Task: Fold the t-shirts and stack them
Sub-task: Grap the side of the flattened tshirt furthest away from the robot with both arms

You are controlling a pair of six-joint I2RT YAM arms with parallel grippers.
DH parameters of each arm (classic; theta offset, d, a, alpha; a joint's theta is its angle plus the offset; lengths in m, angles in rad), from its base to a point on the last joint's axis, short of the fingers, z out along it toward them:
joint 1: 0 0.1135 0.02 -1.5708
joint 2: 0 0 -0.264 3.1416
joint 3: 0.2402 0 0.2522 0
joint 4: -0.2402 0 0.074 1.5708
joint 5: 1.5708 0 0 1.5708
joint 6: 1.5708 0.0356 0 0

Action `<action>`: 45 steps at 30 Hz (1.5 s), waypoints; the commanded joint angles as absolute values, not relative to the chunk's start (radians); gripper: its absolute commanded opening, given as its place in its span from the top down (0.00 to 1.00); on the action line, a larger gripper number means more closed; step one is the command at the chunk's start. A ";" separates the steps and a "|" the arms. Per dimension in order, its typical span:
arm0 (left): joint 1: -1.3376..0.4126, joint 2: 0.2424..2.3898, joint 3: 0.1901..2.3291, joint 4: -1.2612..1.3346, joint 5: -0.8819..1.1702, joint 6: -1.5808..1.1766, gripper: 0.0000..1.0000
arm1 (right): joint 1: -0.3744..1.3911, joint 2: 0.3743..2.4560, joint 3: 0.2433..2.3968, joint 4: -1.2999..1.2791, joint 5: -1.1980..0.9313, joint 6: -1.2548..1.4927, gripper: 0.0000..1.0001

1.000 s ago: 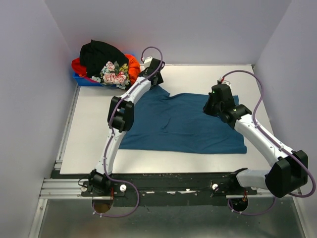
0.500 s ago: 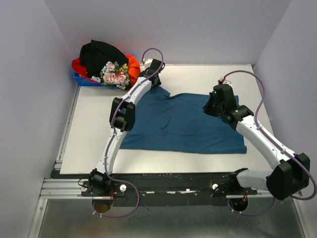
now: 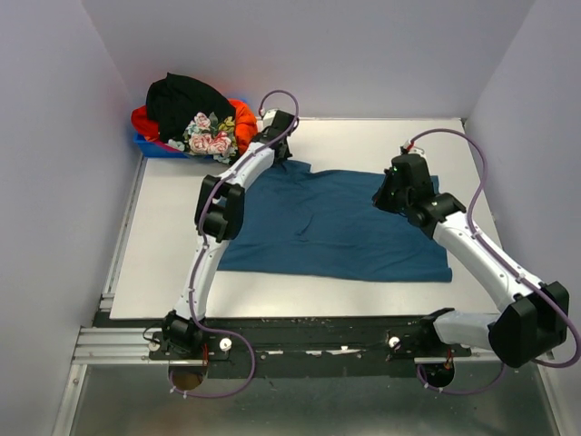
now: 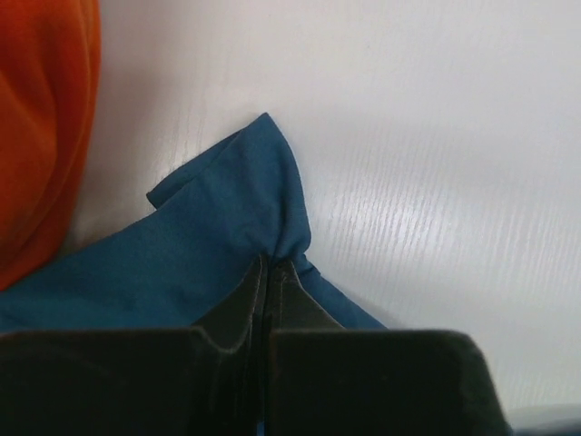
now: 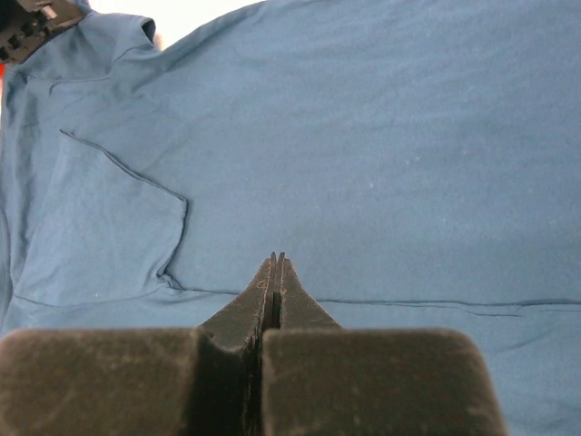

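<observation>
In the top view, find the teal t-shirt [image 3: 336, 227] spread flat mid-table, long axis running left to right, one long edge toward the arm bases. Note the left gripper [image 3: 280, 156] down on its far-left corner and the right gripper [image 3: 388, 195] held up over its far-right part: one arm per far end, no crossing needed. Note also the black t-shirt [image 3: 186, 100], the orange-red t-shirt [image 3: 243, 116] and the floral t-shirt [image 3: 209, 138] heaped in the blue bin [image 3: 150, 147], just beyond the left gripper.

In the left wrist view, see the left gripper [image 4: 270, 270] pinched tight on the teal t-shirt [image 4: 218, 227], with cloth puckered into a peak at the tips and the corner flap pointing away over bare table [image 4: 436, 136]. Note the orange-red t-shirt [image 4: 41, 118] at the left edge, apart from the pinch.

In the right wrist view, see the right gripper [image 5: 276, 265] with jaws pressed together, no gap, tips well above the teal t-shirt [image 5: 381, 154] near a seam line. See no cloth caught between them. Note a sleeve [image 5: 100, 227] off to the left of the tips.

Judgement: with the shirt body lying nearward of both grippers, expect a pull of the far edge toward the near edge, fold line along the long axis. Get the right-hand grip first.
</observation>
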State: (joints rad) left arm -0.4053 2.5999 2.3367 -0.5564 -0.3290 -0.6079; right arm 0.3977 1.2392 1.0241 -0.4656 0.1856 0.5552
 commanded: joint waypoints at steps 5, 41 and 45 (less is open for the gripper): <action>-0.426 2.418 2.183 -0.476 -0.394 -0.517 0.98 | 0.348 1.364 1.144 -0.592 0.216 0.583 0.99; -0.459 2.302 2.011 -0.365 -0.446 -0.459 1.00 | -0.161 2.226 1.905 -0.785 0.236 0.615 0.66; -0.459 2.298 2.000 -0.365 -0.446 -0.459 1.00 | -0.186 2.266 1.936 -0.787 0.215 0.617 0.58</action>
State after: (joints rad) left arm -0.4557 2.3543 2.0167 -0.3889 -0.4526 -0.4675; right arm -0.1528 2.2181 1.8957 -0.7136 0.2008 0.6235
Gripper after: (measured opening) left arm 0.026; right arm 0.371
